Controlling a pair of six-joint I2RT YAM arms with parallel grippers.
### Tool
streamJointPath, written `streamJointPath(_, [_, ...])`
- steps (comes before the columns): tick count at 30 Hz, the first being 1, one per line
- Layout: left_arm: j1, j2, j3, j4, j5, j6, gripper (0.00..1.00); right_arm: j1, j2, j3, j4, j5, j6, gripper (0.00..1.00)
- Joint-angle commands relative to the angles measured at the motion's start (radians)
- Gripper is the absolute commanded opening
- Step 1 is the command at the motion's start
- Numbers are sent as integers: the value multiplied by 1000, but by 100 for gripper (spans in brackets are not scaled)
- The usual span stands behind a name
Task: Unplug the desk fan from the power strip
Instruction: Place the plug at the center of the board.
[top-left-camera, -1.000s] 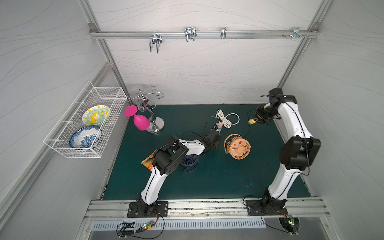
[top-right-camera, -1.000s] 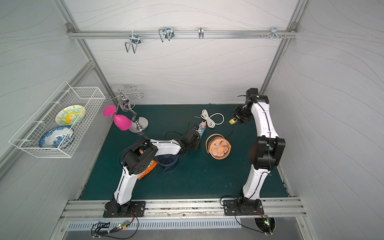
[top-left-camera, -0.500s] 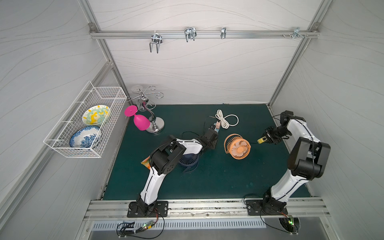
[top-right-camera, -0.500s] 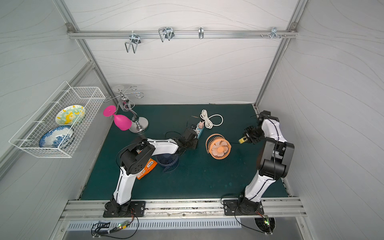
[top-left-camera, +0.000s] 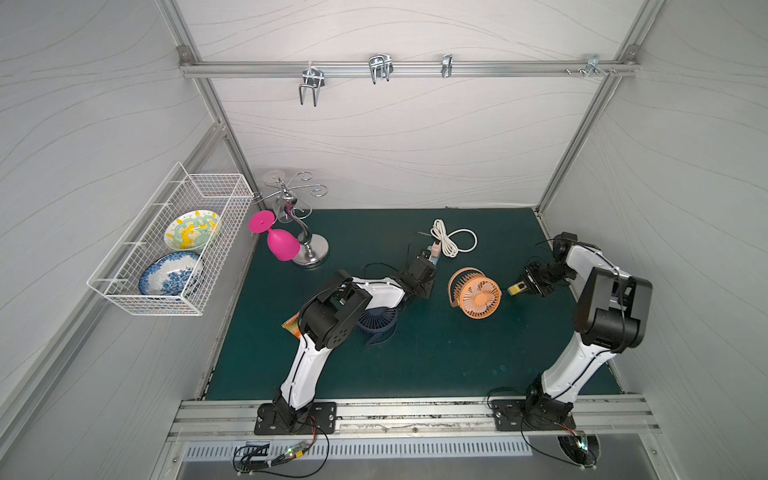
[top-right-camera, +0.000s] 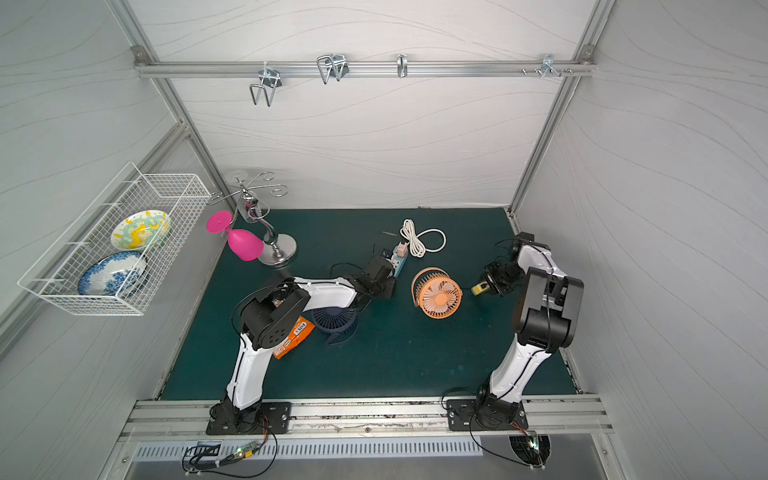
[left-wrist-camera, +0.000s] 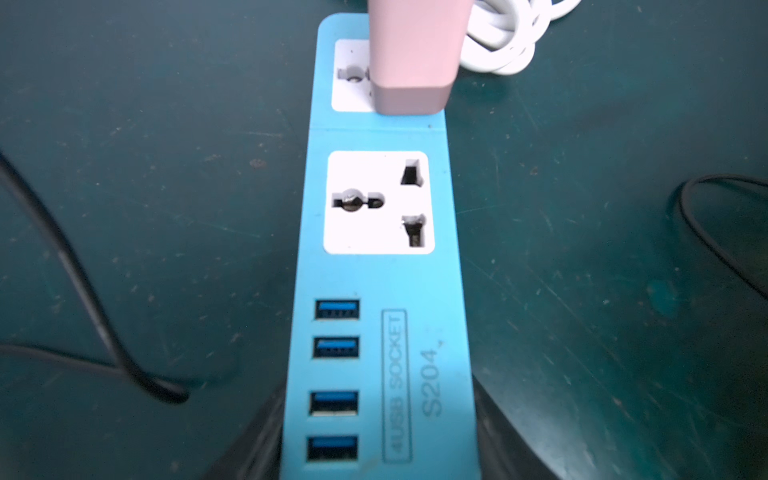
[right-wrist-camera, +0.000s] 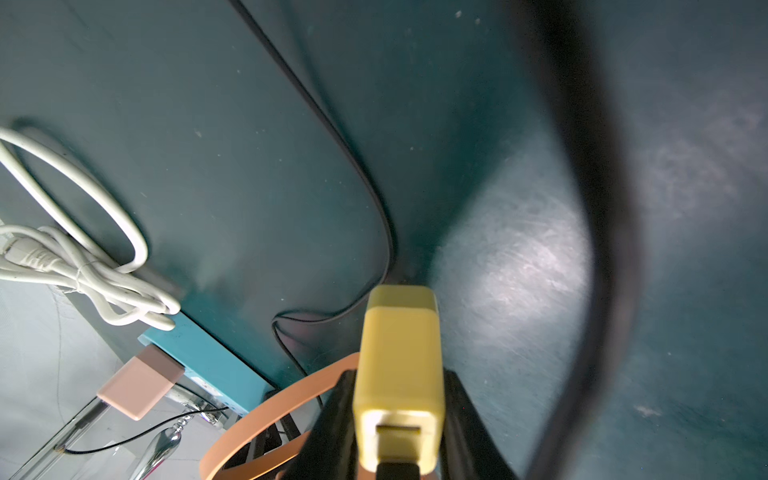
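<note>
both arm bases sit on the rail at the near edge, 6 o'clock of the green mat (top-left-camera: 436, 365).

left arm rises from its base, folds at a black elbow over the navy fan (top-left-camera: 377, 326) and an orange packet (top-right-camera: 293, 337), then stretches low toward 12 o'clock. left gripper (top-left-camera: 430, 266) sits at the near end of the power strip (left-wrist-camera: 376, 291). in the left wrist view the strip's usb end runs between two dark finger shapes at the lower frame edge; they flank the blue body, so the jaws look half spread around it, pressing contact not clear.

right arm stands at 4 o'clock, upper link upright, forearm doubled back, wrist pointing in toward the mat centre. right gripper (top-left-camera: 524, 286) is pinched tight on a yellow plug (right-wrist-camera: 399, 361), held clear of the strip, with a black cable (right-wrist-camera: 353, 166) trailing over the mat.

orange fan (top-left-camera: 476, 294) stands between the two grippers, just past mat centre at 1 o'clock, apart from the yellow plug.

the power strip lies beyond centre, near 12 o'clock, long axis pointing away. middle socket bare; far socket holds a pink plug (left-wrist-camera: 411, 58). the white cord (top-left-camera: 451, 243) is coiled beside the far end.

farther off at 10 o'clock: chrome stand (top-left-camera: 305, 245) with a pink glass (top-left-camera: 279, 241); wire basket (top-left-camera: 174, 249) on the left wall.
</note>
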Motion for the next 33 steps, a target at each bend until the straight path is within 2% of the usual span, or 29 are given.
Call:
streamJointPath(1, [17, 19, -35, -138, 11, -31, 12, 7, 14, -11, 6, -14, 15, 14])
streamJointPath(8, [17, 16, -32, -139, 12, -30, 12, 9, -1, 14, -19, -1, 14, 38])
streamJointPath(13, [17, 15, -32, -141, 14, -30, 13, 13, -36, 35, -55, 38, 2, 62])
streamJointPath(16, [16, 14, -33, -140, 14, -28, 13, 17, -58, 55, -80, 50, -8, 73])
streamJointPath(22, [16, 11, -41, -138, 15, -28, 13, 74, -119, 144, -148, 106, -45, 78])
streamJointPath(24, [16, 11, -43, -139, 14, -27, 13, 111, -120, 207, -187, 130, -70, 89])
streamJointPath(25, [16, 11, -43, -139, 13, -27, 13, 133, -115, 241, -210, 147, -86, 90])
streamJointPath(33, [17, 11, -56, -133, 14, -31, 13, 354, 4, 538, -318, 204, -145, 86])
